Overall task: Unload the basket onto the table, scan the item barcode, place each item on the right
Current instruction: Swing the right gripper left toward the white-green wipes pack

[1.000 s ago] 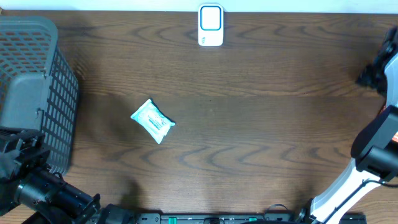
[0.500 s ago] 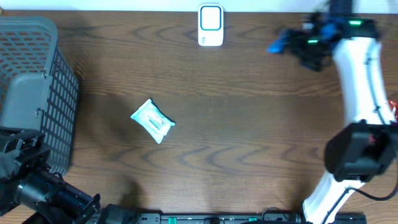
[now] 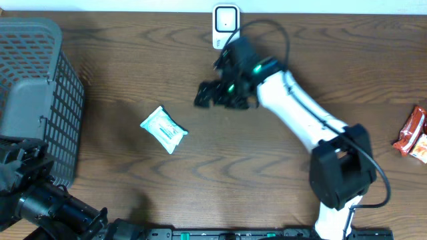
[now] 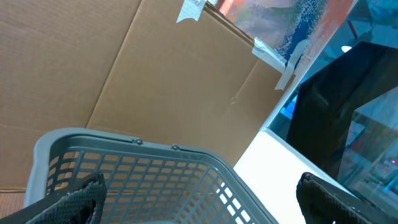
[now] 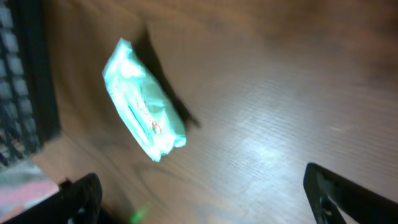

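Overhead, one grey mesh basket [image 3: 40, 73] stands at the worktop's [image 3: 133, 193] left edge, with the left arm [image 3: 40, 200] just below it. The left fingers [image 4: 74, 202] are spread wide and empty, facing the basket rim. Left of centre lies the one wipes pack [image 3: 163, 130], flat and diagonal, pale teal and white with crimped ends. Nothing touches it, and its print is too blurred to read. Near its upper right hover the right fingers [image 5: 81, 198], parted wide, holding nothing. One white scanner [image 3: 226, 20] sits at the far edge, just behind the right arm [image 3: 300, 113]. A few snack packets lie far right.
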Controlling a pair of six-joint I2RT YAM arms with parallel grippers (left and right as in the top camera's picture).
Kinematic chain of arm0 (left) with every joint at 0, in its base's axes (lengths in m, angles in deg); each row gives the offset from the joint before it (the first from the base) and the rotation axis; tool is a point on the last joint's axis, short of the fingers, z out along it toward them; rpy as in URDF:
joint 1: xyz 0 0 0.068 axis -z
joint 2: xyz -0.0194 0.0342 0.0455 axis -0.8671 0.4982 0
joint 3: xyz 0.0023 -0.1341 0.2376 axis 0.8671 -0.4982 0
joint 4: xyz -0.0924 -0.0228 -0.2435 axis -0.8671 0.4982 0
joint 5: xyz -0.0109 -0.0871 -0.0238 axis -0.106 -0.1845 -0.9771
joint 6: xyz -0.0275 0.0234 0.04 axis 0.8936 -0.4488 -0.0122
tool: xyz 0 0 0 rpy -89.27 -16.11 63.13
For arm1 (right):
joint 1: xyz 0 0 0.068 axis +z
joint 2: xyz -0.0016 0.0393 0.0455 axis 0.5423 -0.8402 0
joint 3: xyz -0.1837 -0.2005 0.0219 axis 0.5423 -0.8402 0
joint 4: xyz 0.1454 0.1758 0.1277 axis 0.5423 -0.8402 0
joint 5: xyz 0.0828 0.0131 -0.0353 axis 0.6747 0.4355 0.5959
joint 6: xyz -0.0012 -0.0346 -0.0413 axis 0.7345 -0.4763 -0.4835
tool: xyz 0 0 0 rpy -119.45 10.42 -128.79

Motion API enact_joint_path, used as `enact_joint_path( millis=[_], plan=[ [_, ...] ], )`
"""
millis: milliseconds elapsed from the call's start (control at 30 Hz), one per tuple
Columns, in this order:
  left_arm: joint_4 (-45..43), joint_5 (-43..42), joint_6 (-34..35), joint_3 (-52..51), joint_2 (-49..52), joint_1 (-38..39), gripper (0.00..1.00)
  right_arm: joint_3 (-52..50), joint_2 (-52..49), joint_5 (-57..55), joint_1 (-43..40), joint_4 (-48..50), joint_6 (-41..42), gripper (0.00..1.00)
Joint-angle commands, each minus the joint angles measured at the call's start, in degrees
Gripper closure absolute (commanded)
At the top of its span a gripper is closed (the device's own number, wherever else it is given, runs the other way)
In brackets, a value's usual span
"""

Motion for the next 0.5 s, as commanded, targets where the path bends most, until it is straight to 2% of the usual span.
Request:
enact_joint_path(
  millis=[0, 67, 233, 367, 467],
  plan=[
    [-0.28, 0.52, -0.33, 0.42, -0.42, -0.28, 0.02, -5.33, 0.15, 0.39, 3.28, 5.07, 9.11, 0.01],
    [-0.28, 0.55, -0.33, 0.42, -0.42, -0.28, 0.02, -7.67, 0.15, 0.37, 5.14, 8.61, 13.51, 0.01],
    [-0.28, 0.55, -0.33, 0.42, -0.42, -0.28, 0.02, -11.47, 0.15, -2.14, 9.62, 16.50, 17.94, 0.01],
    [-0.28, 0.55, -0.33, 0.42, -0.42, -0.28, 0.02, -13.27, 0.15, -7.61, 11.87, 17.44, 24.26, 0.01],
    [-0.28, 0.55, -0.35, 0.42, -0.42, -0.28, 0.02, -14.60, 0.15, -8.20, 13.16, 19.41, 25.57, 0.01]
  ],
)
